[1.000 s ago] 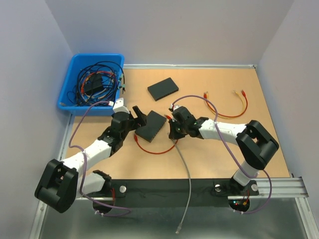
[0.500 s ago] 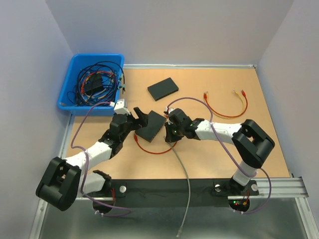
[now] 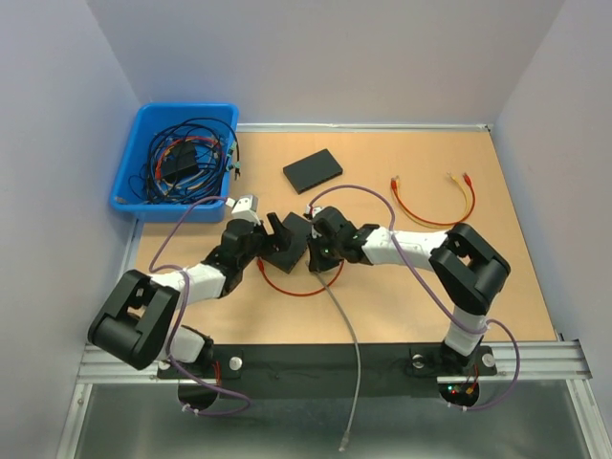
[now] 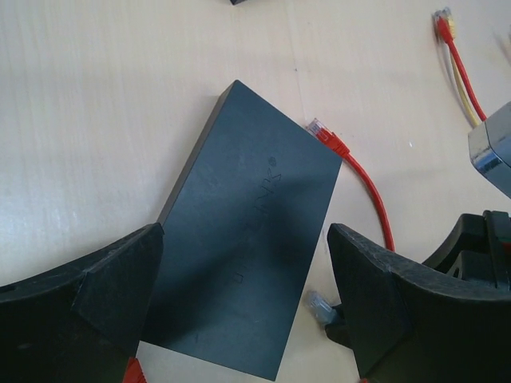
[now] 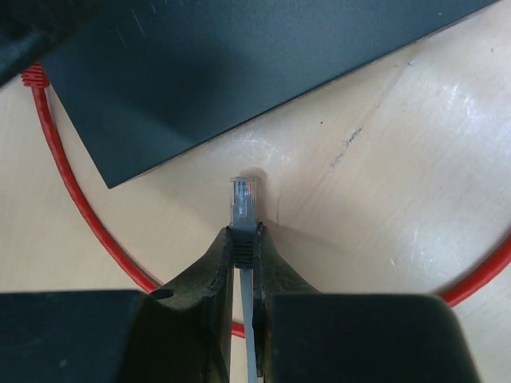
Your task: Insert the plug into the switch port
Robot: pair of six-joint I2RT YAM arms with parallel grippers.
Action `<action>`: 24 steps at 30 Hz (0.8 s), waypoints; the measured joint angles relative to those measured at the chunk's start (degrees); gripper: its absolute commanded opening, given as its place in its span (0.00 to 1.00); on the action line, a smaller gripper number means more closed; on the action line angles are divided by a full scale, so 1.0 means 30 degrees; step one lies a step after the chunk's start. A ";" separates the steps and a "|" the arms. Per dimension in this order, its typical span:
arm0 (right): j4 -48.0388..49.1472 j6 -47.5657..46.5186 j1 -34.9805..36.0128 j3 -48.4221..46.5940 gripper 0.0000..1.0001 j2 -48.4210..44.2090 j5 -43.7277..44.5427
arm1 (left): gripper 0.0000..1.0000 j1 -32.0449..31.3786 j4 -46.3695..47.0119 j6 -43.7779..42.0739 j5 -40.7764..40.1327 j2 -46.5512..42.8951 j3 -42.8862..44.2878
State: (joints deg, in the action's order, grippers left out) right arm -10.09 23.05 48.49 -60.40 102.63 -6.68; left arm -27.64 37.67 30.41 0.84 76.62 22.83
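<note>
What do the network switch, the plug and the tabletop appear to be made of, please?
Network switch: matte dark grey, faint moulded lettering; probably plastic, possibly painted metal.
Plug: clear glossy plastic, coloured wires showing through.
Tabletop: pale wood-look with faint grain and scuffs; plywood or laminate, unclear which.

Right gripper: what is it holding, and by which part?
The right gripper holds the grey cable, pinched at the dark boot just behind its clear plug.
</note>
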 measured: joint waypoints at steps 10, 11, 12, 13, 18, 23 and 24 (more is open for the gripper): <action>-0.0146 -0.0131 0.0379 -0.1027 0.00 0.0831 0.0007 | 0.93 0.0160 0.1042 -0.0036 0.0699 0.1217 0.0095; -0.0160 -0.0131 0.0430 -0.1115 0.00 0.0896 0.0007 | 0.91 0.0277 0.1217 -0.0036 0.0816 0.1443 0.0204; -0.0197 -0.0131 0.0488 -0.1209 0.01 0.0947 0.0015 | 0.91 0.0430 0.1399 -0.0022 0.1005 0.1705 0.0328; -0.0226 -0.0131 0.0510 -0.1260 0.01 0.0962 0.0015 | 0.90 0.0583 0.1494 0.0000 0.1115 0.1938 0.0452; -0.0423 -0.0182 0.0816 -0.1705 0.00 0.1093 0.0189 | 0.87 0.1486 0.0991 0.0175 0.1566 0.2790 0.0495; -0.0532 -0.0240 0.0867 -0.1792 0.00 0.1209 0.0393 | 0.86 0.1537 0.0583 0.0313 0.1413 0.2470 0.0423; -0.0561 -0.0270 0.0867 -0.1821 0.01 0.1209 0.0452 | 0.86 0.1537 0.0481 0.0321 0.1355 0.2361 0.0415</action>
State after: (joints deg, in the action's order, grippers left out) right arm -11.77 22.24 51.09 -65.87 106.26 -5.32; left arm -23.03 39.11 31.38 4.91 83.70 24.08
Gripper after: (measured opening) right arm 0.123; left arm 0.864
